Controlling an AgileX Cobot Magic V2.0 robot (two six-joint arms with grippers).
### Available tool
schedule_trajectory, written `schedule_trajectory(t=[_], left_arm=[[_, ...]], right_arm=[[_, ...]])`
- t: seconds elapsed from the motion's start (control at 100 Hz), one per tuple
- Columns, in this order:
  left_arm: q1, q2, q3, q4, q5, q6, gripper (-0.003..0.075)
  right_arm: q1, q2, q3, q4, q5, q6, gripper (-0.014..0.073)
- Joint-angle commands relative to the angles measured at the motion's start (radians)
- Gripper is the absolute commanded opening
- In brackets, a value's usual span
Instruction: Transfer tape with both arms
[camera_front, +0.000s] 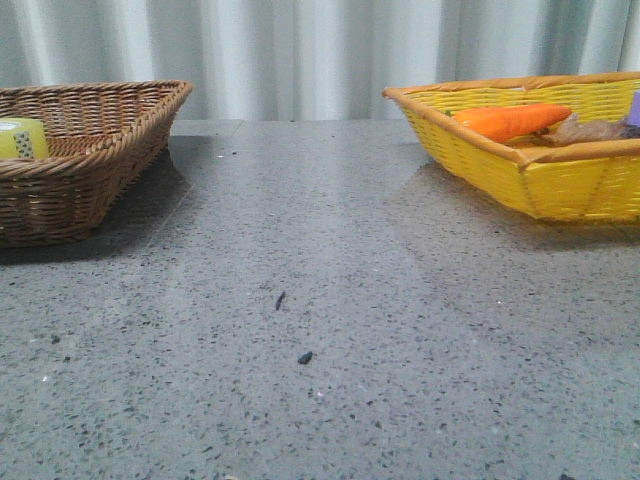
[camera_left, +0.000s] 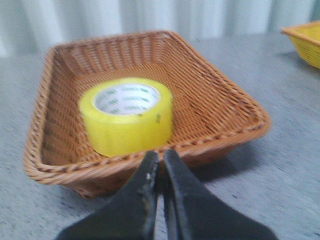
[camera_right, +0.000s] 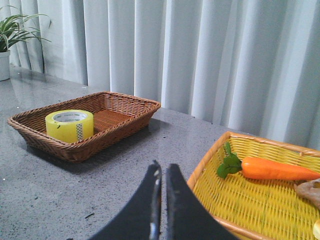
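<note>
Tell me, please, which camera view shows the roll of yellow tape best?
The left wrist view: the tape fills the middle of the picture, lying flat in the brown basket, white core showing. The right wrist view shows it whole but small. The front view catches only part of it at the left edge, behind the basket rim.

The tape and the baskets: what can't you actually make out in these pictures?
- Tape: core lettering too blurred to read in the left wrist view; cut by the edge in the front view.
- Yellow basket: cropped in every view; a purple thing and a brown one beside the carrot stay unidentifiable.
</note>
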Motion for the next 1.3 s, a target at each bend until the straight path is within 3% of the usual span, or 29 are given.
schedule_trajectory(t=[0.0, 0.18, 0.41, 0.68, 1.29], left_arm=[[-0.006, -0.057, 0.082, 0.032, -0.249, 0.002, -0.002], [-0.005, -0.199, 0.212, 0.042, -0.232, -0.023, -0.002], [-0.005, -0.24, 0.278, 0.026, -0.208, -0.055, -0.002], [-0.005, -0.244, 0.278, 0.036, -0.063, -0.055, -0.002], [-0.005, -0.244, 0.278, 0.036, -0.067, -0.055, -0.002]], right_arm=[[-0.003, 0.012, -0.023, -0.013, -0.089, -0.01, -0.0062], [-0.003, 0.012, -0.023, -0.013, -0.089, -0.01, -0.0062], [-0.003, 0.012, -0.023, -0.013, -0.089, -0.01, -0.0062], [-0.003, 0.012, -0.023, -0.013, -0.089, -0.01, -0.0062], [-0.003, 0.012, -0.023, -0.013, -0.089, -0.01, -0.0062]])
